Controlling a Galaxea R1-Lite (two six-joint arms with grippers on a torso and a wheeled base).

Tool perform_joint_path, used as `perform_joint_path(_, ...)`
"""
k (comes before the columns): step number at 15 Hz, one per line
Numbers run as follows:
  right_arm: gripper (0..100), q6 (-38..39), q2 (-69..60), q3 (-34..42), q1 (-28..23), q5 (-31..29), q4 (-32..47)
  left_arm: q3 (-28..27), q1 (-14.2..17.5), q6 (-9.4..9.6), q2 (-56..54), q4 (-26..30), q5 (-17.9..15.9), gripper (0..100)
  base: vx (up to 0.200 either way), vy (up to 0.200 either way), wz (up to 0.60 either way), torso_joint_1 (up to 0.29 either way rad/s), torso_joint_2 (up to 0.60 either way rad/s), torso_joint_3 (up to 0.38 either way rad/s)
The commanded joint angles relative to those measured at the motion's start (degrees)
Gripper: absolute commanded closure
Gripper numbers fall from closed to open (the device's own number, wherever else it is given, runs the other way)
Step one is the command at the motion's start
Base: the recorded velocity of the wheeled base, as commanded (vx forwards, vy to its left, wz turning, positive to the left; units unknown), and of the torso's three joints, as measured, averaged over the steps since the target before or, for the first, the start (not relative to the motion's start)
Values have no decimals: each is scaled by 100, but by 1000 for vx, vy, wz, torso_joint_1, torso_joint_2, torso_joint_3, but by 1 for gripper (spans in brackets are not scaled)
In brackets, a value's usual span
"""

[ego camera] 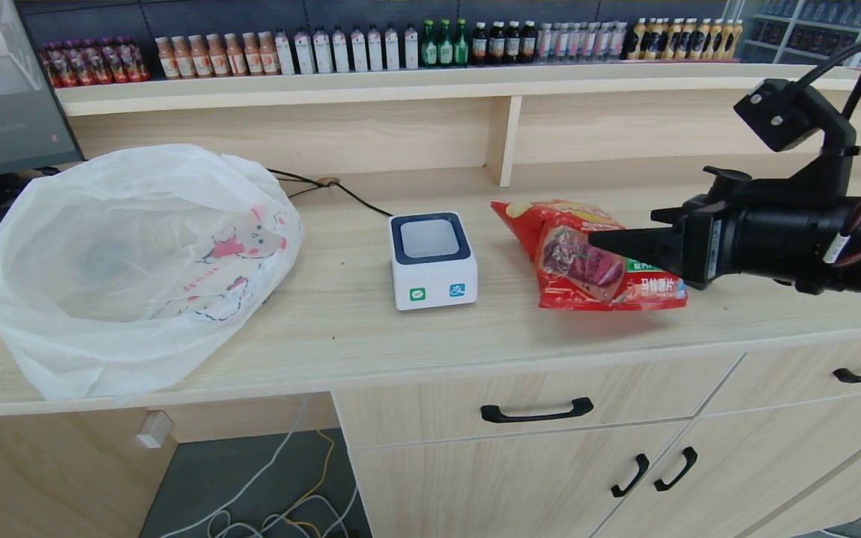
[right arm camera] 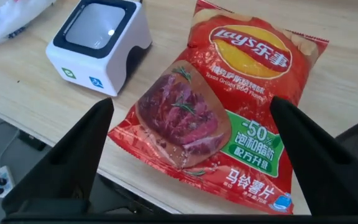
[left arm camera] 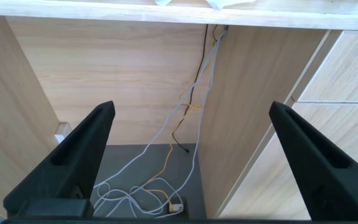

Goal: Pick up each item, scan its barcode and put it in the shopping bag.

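Note:
A red bag of chips [ego camera: 587, 254] lies flat on the wooden counter [ego camera: 341, 329], to the right of the white barcode scanner [ego camera: 432, 258] with its blue-rimmed window. The white plastic shopping bag [ego camera: 131, 261] stands open on the counter's left side. My right gripper [ego camera: 625, 235] hovers open over the chips [right arm camera: 229, 93], its fingers spread wide to either side of the bag and touching nothing. The scanner [right arm camera: 101, 43] sits just beyond. My left gripper [left arm camera: 191, 109] is open and empty below counter level, facing the open bay under the counter.
A raised shelf [ego camera: 475, 78] with several bottles runs along the back of the counter. A dark monitor [ego camera: 4, 90] stands at the far left. Drawers with black handles [ego camera: 537, 412] are below the front edge. Loose cables [left arm camera: 166, 180] lie on the floor in the bay.

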Motion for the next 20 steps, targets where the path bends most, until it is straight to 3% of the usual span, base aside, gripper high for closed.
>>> perform_joint_path(1,0,-2,309,-356,-25,-1,208,0,-1,-6,-2,0,0,0,0,0,0,0,0,0)
perform_joint_path(6,0,622,651,-1700,11,-10,1834,0,-1,-6,-2,0,0,0,0,0,0,0,0,0)
perform_joint_path(14,0,649,1653,-2896,-165,-546,2493,0,-1,2,-2,0,0,0,0,0,0,0,0,0)
perform_joint_path(20,0,974,1882,-2984,-323,-643,2484,0,-1,-6,-2,0,0,0,0,0,0,0,0,0)
